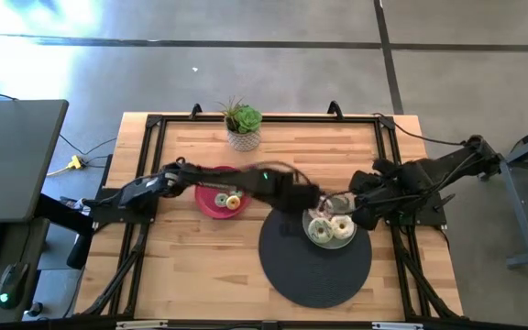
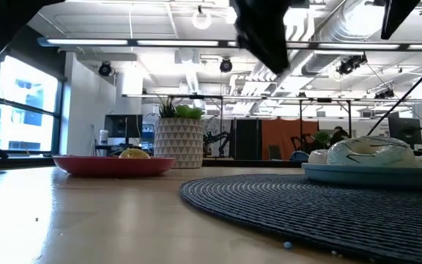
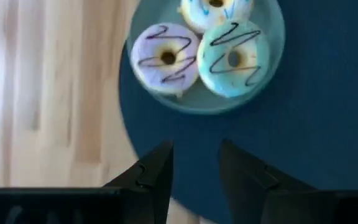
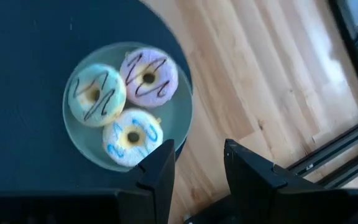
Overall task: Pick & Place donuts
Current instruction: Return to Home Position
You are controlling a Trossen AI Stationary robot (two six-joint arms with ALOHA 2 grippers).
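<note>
Three larger donuts lie flat on the grey-green plate point(image 1: 330, 240): pink point(image 3: 165, 57), pale green point(image 3: 234, 57) and white point(image 3: 215, 9). The right wrist view shows them too: pink point(image 4: 148, 78), green point(image 4: 94, 93), white point(image 4: 132, 137). The plate sits on a dark round mat point(image 1: 314, 266). A tiny yellow donut point(image 1: 234, 202) and a pale green one point(image 1: 220, 199) lie on the magenta plate point(image 1: 211, 209). My left gripper point(image 3: 194, 171) hovers part open above the mat, beside the grey-green plate. My right gripper point(image 4: 194, 168) hovers part open over that plate's right edge. The other tiny donuts are not visible.
A potted plant point(image 1: 243, 124) stands near the table's far edge, behind the magenta plate. Black frame rails point(image 1: 145, 174) run along the table's sides. Bare wood lies at the near left point(image 1: 191, 266). In the low view the mat point(image 2: 291, 202) fills the right foreground.
</note>
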